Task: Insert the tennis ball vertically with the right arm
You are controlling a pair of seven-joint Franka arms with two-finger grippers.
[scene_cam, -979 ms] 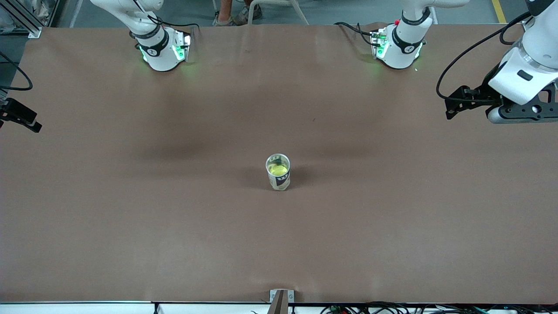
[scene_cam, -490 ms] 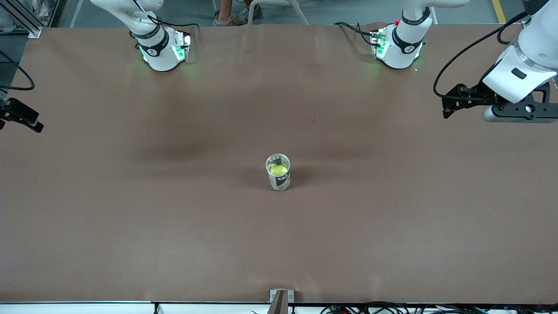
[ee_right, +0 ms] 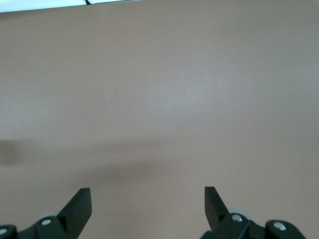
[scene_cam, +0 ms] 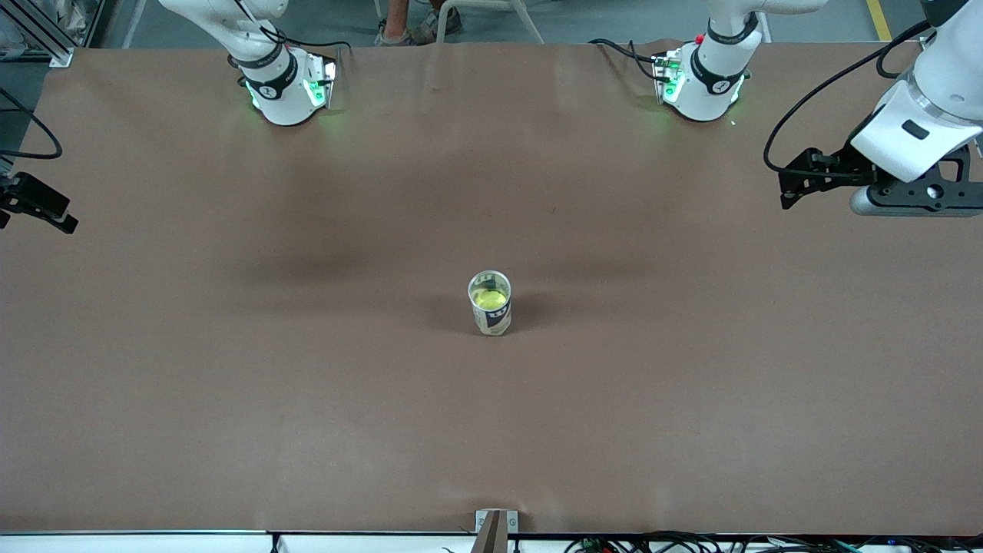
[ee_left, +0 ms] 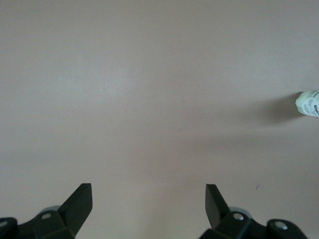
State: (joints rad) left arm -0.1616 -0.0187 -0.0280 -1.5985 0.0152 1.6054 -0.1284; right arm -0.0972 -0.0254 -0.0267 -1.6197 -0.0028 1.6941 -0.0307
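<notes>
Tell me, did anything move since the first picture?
The left arm's tool barely moved, open and empty. The can with the tennis ball inside stayed upright mid-table. The right tool waits, open.

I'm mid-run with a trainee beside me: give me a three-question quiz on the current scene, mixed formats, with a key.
1. True or false: the tennis ball already sits inside the upright can.
2. Multiple choice: the left tool is A) shut on the ball, B) open over bare table, C) shut on the can.
3. Fill in: the right tool is open and holds ____.

Key: 1 true; 2 B; 3 nothing. The can stands alone mid-table with the ball showing through its open top. Both wrist views show spread fingers over bare surface, so both arms wait.
</notes>
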